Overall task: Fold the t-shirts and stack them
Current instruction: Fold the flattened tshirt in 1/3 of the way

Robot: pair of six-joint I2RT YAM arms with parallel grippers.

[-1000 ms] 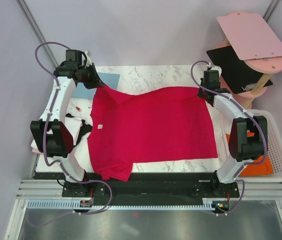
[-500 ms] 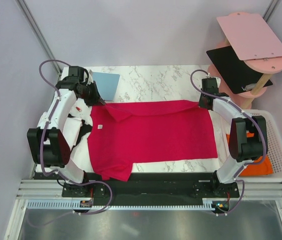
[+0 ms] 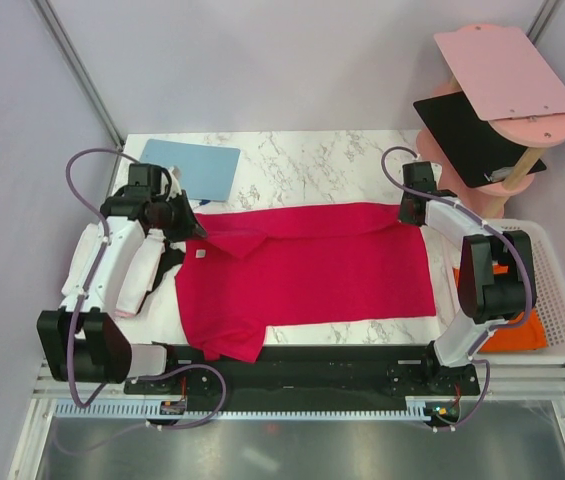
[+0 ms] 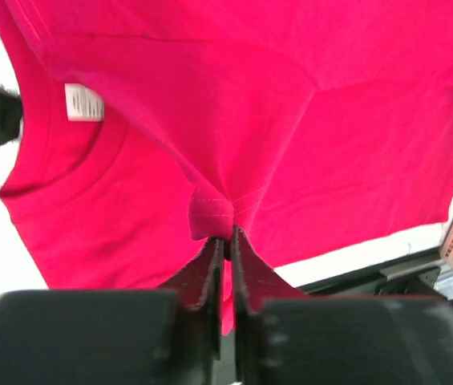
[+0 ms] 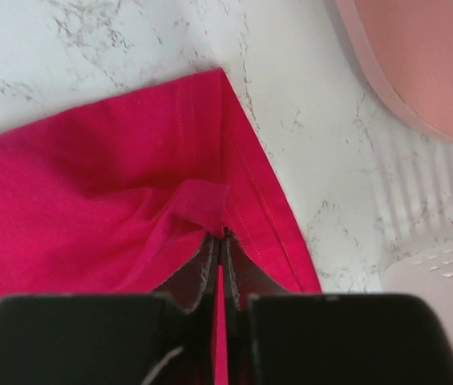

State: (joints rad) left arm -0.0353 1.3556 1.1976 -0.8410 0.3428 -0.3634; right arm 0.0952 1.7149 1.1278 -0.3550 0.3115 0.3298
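While the marble table (image 3: 322,155) fills the middle of the top view, the red shirt (image 3: 312,275) covers most of it, lying flat with its upper edge doubled over toward the bottom of the frame and one sleeve reaching the table's lower left edge. Over at right the white basket (image 3: 562,300) has an orange shirt (image 3: 520,335) in it, and the blue board (image 3: 194,168) sits upper left. Left gripper (image 3: 192,230) at the red shirt's upper left corner and right gripper (image 3: 410,212) at its upper right both have their jaws pinched tight on a little fold of red cloth.
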